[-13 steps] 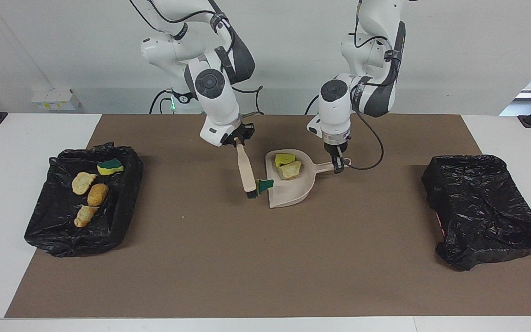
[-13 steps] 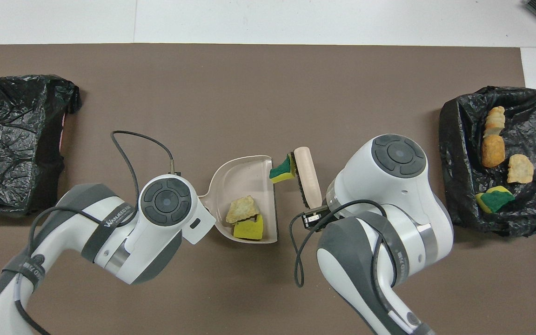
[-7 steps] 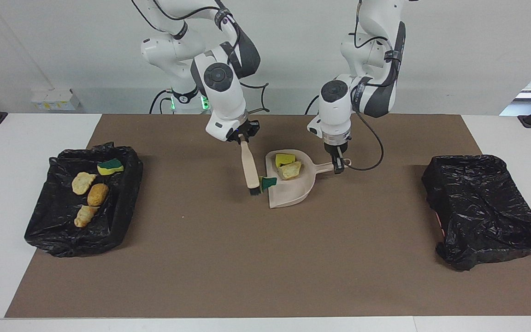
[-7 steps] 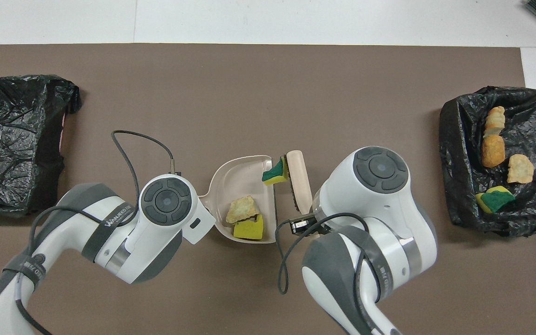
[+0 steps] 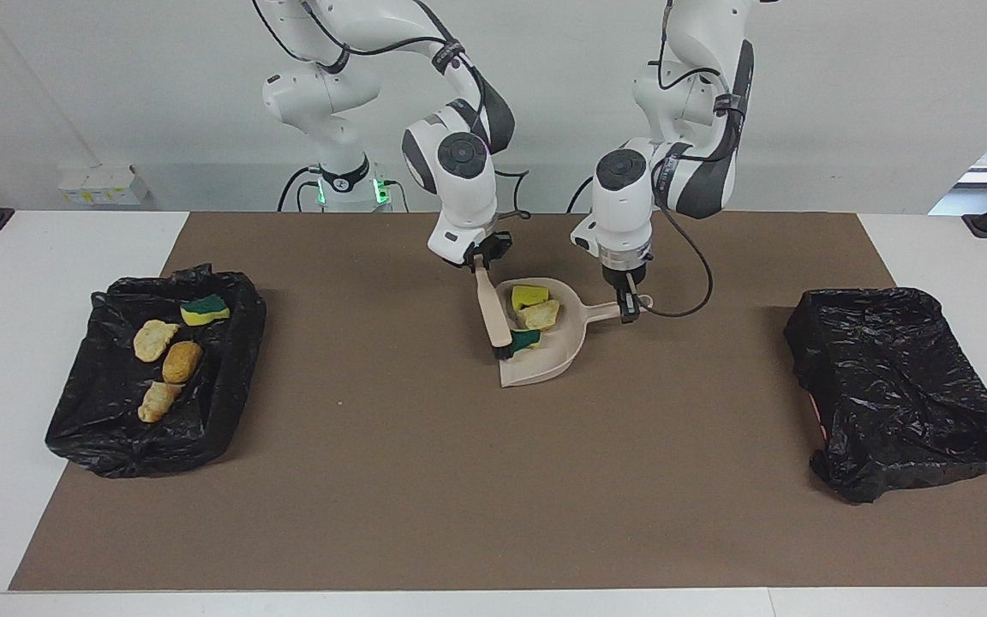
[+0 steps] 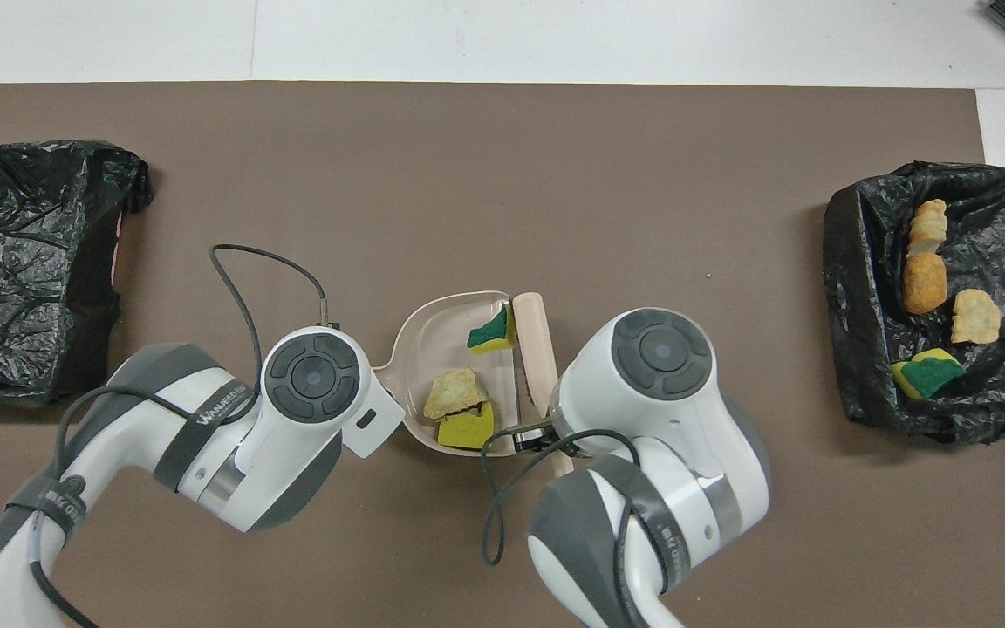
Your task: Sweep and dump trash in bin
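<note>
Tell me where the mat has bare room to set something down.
Bare mat lies between the bin holding scraps and the dustpan, and between the dustpan and the empty bin. It is crowded at the dustpan, where the brush and both arms meet.

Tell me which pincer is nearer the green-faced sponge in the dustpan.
Right. The right pincer holds the brush against the sponge; the left pincer grips the dustpan handle.

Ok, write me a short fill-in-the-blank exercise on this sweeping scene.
1. The right tool holds the ____.
2. The left tool grips the dustpan by its ____.
3. The dustpan now holds ____ scraps.
4. The bin with four scraps stands toward the ____ arm's end.

Missing words: brush; handle; three; right
</note>
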Robot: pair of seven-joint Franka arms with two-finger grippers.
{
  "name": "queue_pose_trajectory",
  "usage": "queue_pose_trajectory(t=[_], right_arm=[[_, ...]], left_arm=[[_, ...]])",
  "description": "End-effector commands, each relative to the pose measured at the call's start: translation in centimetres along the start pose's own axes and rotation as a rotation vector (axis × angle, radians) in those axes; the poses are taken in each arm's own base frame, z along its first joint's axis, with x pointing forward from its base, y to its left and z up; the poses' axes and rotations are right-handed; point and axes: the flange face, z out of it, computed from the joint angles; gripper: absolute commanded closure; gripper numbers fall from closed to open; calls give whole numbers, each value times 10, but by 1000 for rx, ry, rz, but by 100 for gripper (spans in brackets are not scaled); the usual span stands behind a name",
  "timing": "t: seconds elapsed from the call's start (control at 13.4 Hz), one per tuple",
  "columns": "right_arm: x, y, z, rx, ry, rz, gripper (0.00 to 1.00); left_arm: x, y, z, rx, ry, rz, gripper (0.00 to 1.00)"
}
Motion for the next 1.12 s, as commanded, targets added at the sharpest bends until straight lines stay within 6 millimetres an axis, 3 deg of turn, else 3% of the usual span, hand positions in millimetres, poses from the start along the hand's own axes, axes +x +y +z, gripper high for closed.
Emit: queue_pose_trajectory(t=[0.0, 0.22, 0.52, 0.75, 1.04], right_arm=[[-6, 10, -2, -105, 39, -50, 100], [-8, 16, -3, -167, 39, -73, 100], [-10, 11, -8, -236, 58, -96, 100], [-11, -10, -18, -209, 83, -42, 100], [-23, -53, -30, -33, 48, 32, 100]], left_arm=[[3, 2, -1, 8, 9, 3, 100], [2, 2, -1, 6, 9, 1, 100], [0, 1, 1, 4, 8, 1, 100], [0, 1, 1, 4, 8, -1, 100], [-1, 3, 3, -1, 7, 1, 100]])
